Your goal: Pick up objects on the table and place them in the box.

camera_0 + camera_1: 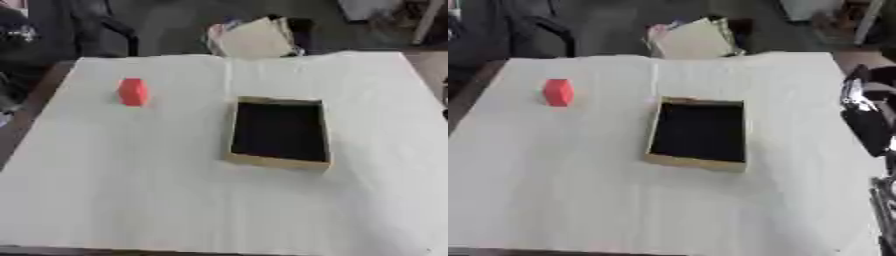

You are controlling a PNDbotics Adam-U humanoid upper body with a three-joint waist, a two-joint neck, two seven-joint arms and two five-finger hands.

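Hand, right: black and silver, at the bench's 3 o'clock edge, right eye view only; finger state cannot be told. Left hand: out of view. Red block: 10 o'clock on the white bench, well apart from the box. Box: tan-rimmed, dark inside, centre-right.

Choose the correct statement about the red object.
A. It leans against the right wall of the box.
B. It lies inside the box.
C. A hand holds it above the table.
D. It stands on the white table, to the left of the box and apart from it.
D: the red object sits on the white table, left of the box with bare cloth between them; the box looks empty, and no hand touches the object.
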